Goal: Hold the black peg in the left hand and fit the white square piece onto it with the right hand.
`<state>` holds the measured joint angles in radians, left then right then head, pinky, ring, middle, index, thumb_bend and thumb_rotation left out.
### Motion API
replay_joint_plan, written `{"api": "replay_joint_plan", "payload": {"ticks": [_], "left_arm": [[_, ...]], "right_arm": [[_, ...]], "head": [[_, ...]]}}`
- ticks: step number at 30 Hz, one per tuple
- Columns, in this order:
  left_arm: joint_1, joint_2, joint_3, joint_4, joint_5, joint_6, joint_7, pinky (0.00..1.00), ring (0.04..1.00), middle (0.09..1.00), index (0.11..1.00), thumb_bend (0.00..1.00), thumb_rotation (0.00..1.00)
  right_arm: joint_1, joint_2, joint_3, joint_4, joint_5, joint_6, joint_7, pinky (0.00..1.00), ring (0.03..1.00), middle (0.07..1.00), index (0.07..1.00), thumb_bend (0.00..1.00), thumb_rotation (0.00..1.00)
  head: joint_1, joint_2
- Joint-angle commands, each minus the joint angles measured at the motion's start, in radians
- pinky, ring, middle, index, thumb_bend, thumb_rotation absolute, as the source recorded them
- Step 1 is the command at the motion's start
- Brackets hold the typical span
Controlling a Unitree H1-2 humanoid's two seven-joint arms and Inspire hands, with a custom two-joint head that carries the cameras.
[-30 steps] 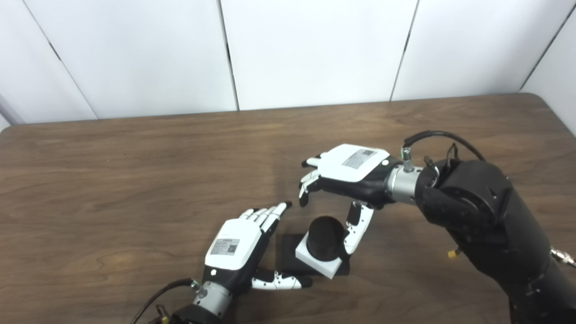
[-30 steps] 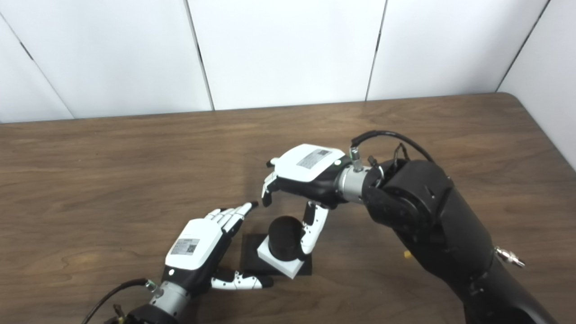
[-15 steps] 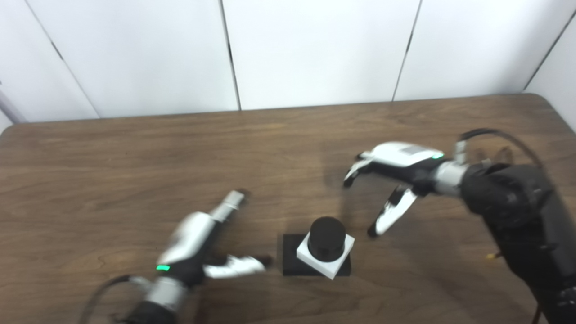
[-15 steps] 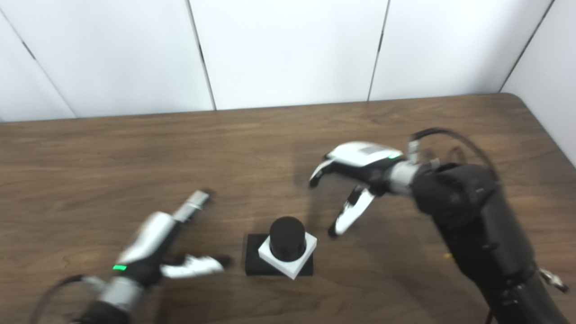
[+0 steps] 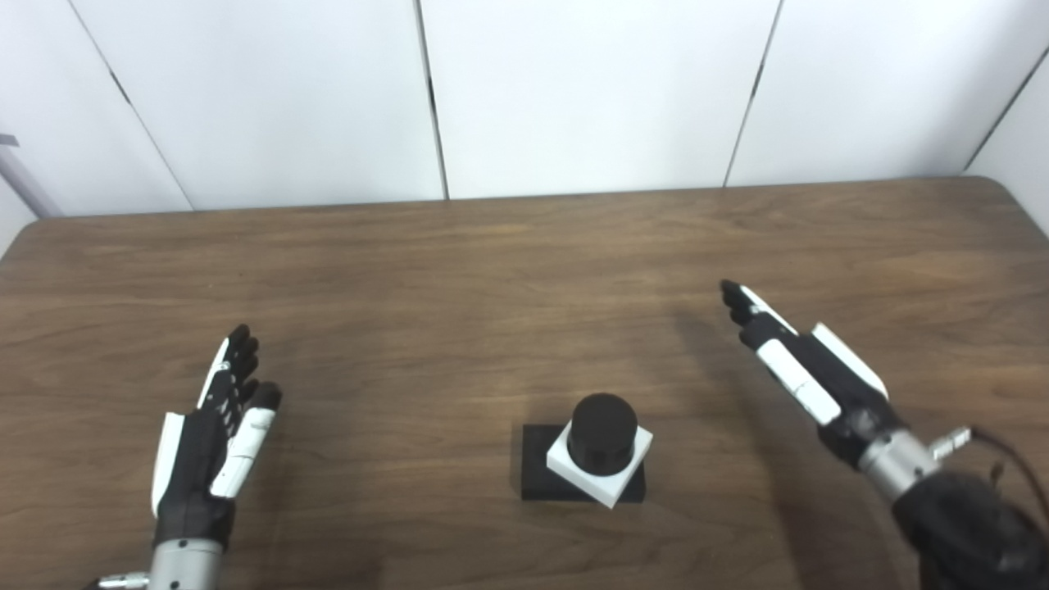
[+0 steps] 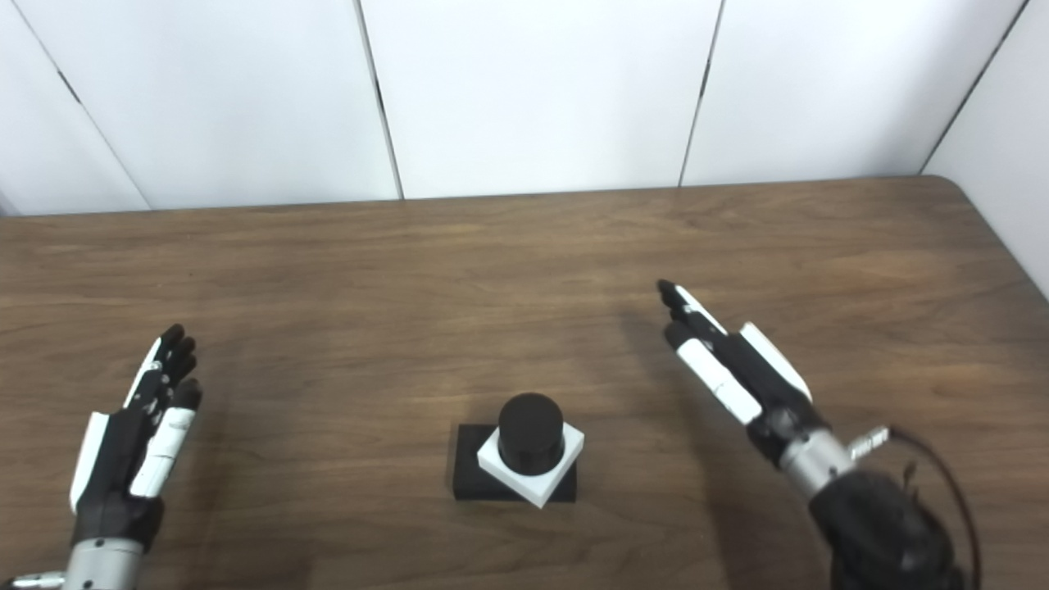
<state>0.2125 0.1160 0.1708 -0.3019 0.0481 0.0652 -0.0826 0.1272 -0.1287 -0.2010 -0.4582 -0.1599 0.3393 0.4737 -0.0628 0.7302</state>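
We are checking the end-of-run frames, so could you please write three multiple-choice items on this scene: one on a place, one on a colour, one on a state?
1. Where does the white piece sit?
A. Around the peg, on the black base
B. In the right hand
C. Alone at the table's far edge

2. What colour is the peg?
A. White
B. Black
C. Red

3. How are the two hands?
A. Both clamped on the peg
B. Left shut on the piece, right open
C. Both open, holding nothing, well apart from the peg

Answers:
1. A: the peg rises through the piece, which lies turned askew on the base.
2. B: its round top is black against the white piece.
3. C: the left hand and right hand have fingers stretched out, one at each side of the table.
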Motion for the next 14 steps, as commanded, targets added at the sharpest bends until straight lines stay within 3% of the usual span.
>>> {"api": "replay_joint_plan", "payload": {"ticks": [1, 4, 10, 14], "left_arm": [[-0.002, -0.031, 0.005, 0.000, -0.041, -0.039, 0.022, 1.00, 0.995, 0.994, 0.995, 0.65, 0.91], [0.004, -0.031, 0.004, 0.012, -0.071, -0.043, 0.032, 1.00, 0.996, 0.998, 0.992, 0.64, 0.90], [0.032, -0.013, -0.006, 0.014, -0.128, -0.030, 0.023, 1.00, 0.999, 1.000, 0.998, 0.66, 0.89], [0.045, -0.002, -0.020, 0.011, -0.166, -0.037, 0.001, 1.00, 1.000, 1.000, 1.000, 0.56, 0.84]], "right_arm": [[-0.009, 0.008, 0.001, -0.001, 0.048, -0.053, -0.057, 1.00, 1.000, 1.000, 1.000, 0.51, 1.00], [0.021, 0.022, 0.017, 0.000, 0.067, -0.054, -0.107, 1.00, 1.000, 1.000, 1.000, 0.51, 1.00], [0.076, 0.048, 0.061, 0.030, 0.049, -0.135, -0.228, 1.00, 1.000, 1.000, 1.000, 0.58, 1.00], [0.106, 0.048, 0.091, 0.042, 0.034, -0.175, -0.289, 1.00, 1.000, 1.000, 1.000, 0.52, 1.00]], "head": [[-0.005, -0.002], [-0.014, -0.007], [-0.025, -0.025], [-0.032, -0.026]]}}
